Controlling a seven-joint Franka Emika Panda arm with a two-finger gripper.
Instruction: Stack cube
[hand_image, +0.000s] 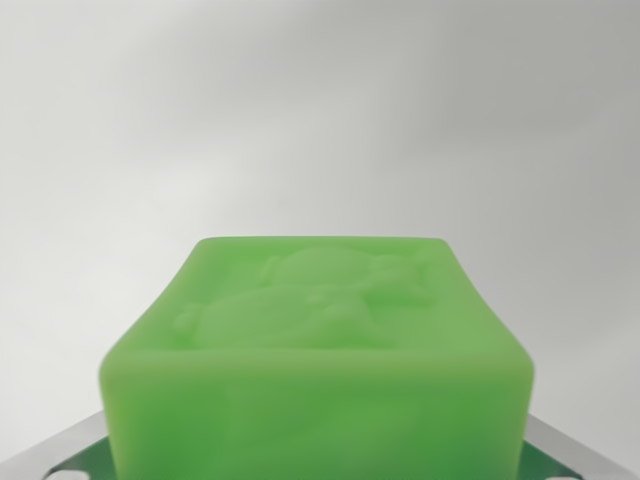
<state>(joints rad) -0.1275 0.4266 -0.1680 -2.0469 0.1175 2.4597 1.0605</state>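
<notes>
A bright green cube (320, 360) fills the lower middle of the wrist view, very close to the camera. Its top face carries a raised relief pattern (310, 300). The near side face is blurred. Silvery and dark green parts with white dots (62, 458) show at both bottom corners, behind the cube's lower edge. My gripper's fingers hold the cube. No second cube is in view.
A plain pale grey surface (320, 110) stretches behind and around the cube, with soft shading and no visible objects or edges.
</notes>
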